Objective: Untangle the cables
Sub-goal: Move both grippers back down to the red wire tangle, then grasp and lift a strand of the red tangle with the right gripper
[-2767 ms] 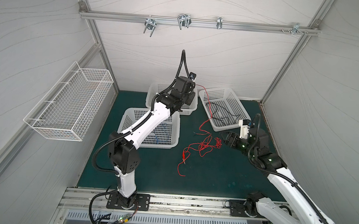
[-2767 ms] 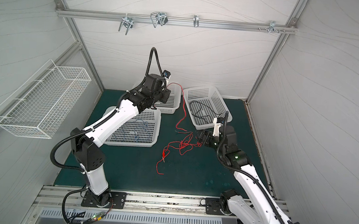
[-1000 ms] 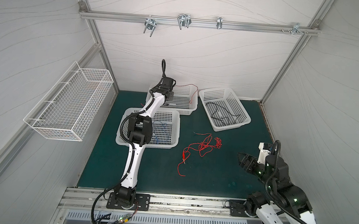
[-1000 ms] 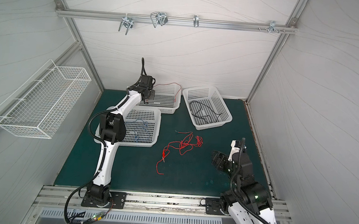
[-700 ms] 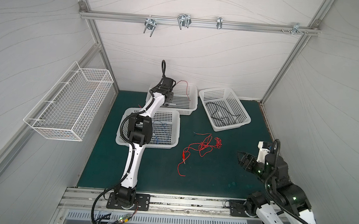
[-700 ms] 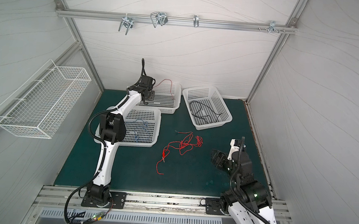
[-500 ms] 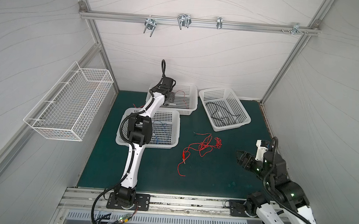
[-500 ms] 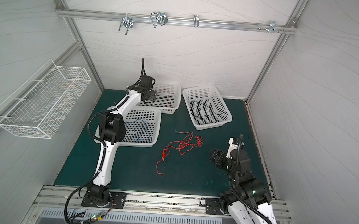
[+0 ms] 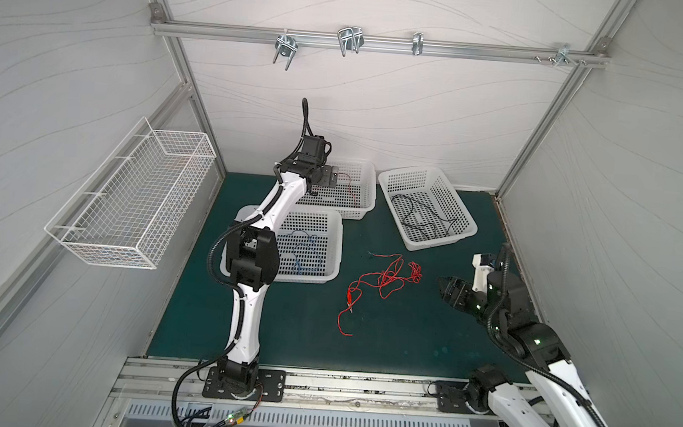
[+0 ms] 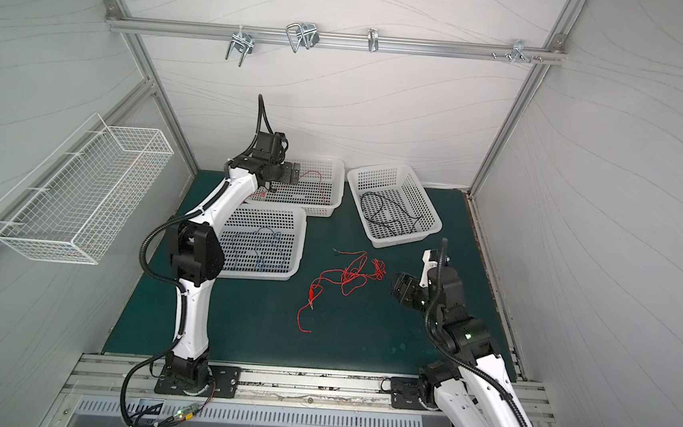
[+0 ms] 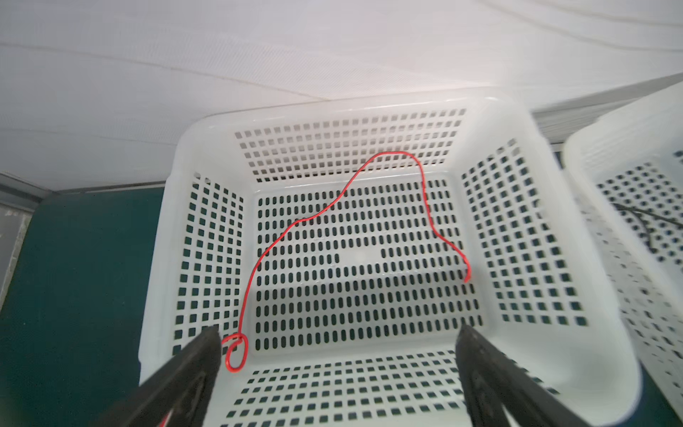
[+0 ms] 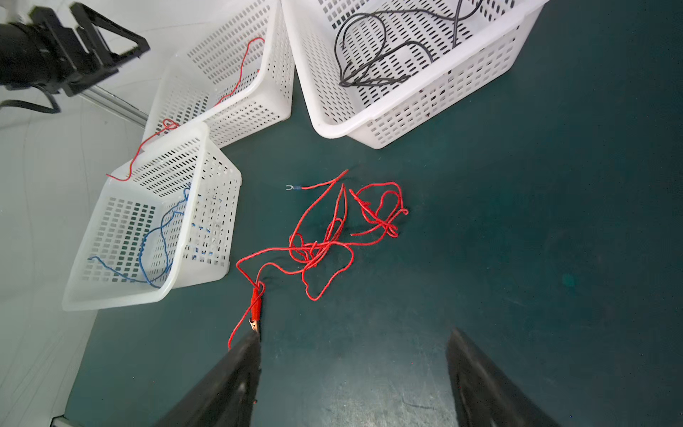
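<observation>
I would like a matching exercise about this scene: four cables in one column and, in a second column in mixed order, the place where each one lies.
Cables
1. black cable
2. blue cable
3. single red cable
4. red tangle

Places
A. on the mat
B. mostly in the back basket
C. in the front basket
D. in the right basket

Pairs: 1-D, 2-C, 3-B, 4-A.

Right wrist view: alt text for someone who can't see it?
A tangle of red cables lies on the green mat ahead of the open jaws. Beyond, white baskets hold a black cable, a red cable and a blue cable.
</observation>
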Motion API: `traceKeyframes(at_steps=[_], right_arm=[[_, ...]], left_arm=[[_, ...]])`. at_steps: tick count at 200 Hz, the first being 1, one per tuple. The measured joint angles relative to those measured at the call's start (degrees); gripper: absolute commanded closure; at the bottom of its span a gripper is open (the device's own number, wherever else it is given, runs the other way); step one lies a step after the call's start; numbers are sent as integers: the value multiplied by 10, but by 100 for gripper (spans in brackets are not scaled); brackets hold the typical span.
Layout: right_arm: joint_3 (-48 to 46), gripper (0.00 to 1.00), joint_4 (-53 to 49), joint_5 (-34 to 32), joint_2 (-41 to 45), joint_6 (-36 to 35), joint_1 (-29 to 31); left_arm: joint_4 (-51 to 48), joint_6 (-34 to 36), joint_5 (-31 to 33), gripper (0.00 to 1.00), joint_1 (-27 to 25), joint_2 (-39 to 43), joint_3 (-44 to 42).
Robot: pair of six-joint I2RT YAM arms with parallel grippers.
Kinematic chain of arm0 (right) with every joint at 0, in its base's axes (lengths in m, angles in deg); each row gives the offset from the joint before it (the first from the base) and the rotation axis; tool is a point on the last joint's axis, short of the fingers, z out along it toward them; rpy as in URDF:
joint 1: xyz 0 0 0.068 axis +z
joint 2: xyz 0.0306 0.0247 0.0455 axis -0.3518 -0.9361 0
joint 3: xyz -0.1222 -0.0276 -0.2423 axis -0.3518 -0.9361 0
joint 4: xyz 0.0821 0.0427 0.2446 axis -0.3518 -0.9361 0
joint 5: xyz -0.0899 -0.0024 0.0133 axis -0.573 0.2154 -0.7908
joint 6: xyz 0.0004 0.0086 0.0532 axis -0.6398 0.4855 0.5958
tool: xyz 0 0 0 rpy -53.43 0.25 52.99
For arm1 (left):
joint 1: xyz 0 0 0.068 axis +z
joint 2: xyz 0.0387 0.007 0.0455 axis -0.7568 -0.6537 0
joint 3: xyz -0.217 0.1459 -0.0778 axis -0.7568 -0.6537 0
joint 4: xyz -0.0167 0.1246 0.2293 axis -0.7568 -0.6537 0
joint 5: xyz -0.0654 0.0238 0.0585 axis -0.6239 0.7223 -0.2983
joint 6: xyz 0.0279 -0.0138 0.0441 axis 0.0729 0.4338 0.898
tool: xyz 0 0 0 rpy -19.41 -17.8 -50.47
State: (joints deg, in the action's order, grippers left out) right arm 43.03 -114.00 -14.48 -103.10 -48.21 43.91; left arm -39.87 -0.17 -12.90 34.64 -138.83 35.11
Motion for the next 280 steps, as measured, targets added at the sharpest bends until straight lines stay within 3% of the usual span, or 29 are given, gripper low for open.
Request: traceKeyframes(at_steps=[82,161,230,258,280], right_arm=[[23,29,72,-6,-183,-16,12],[101,43,175,-10,-410,-58,12],[151,57,214,1,-530,-82,11],[149,68,220,2,-555,-81,12],[147,88,225,-4,-563,-78,17]], left_arm=[[96,-3,-32,4,-149,168,-301],[153,-94,-68,4,-186,318,-477],[158,-152,-73,4,-217,385,-562],[157,-164,-66,4,-219,422,-586],[156,-170,-62,4,-219,440,-592]])
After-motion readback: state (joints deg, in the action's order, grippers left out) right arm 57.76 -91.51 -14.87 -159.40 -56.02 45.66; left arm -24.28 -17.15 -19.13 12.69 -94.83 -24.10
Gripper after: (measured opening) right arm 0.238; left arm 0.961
